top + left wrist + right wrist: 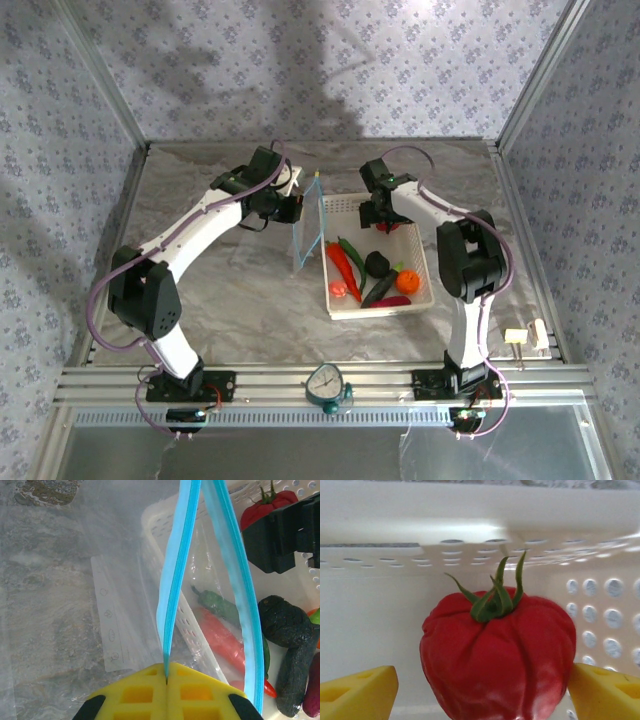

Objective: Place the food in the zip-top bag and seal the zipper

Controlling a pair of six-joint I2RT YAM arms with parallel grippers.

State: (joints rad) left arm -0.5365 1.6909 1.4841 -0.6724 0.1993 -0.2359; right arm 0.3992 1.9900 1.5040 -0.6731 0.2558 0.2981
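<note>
The zip-top bag [312, 232] is clear and floppy. A thin light-blue zipper [172, 580] runs along its edge. The bag is held up off the bench [220, 290], just to the left of the white basket [429, 262].

In the left wrist view the zipper shows as two blue strips. The left one is in the yellow fingers, and both run away from them up the picture. They come together as they go, and the mouth of the bag is open in a thin V. In the top view the blue line runs from far to near, beside the basket's left wall.

The left end effector [166, 680] has its fingers pressed tight together on the zipper, away from the corner where the two strips meet.

The food lies in the basket. There is a long red chili [342, 265], a green pepper [352, 249], a black lumpy piece [377, 263] and an orange round one [408, 282]. A dark purple piece [393, 301] lies at the near end. The long pieces lie mostly along the basket, far to near.

A red tomato [500, 650] sits against the far wall of the basket. Its green stem points up in the right wrist view.

The right end effector [482, 690] is down in the basket, with its fingers spread wide, one on each side of the tomato. One finger [605, 692] looks to be right against the tomato. The other one has a small gap.
</note>
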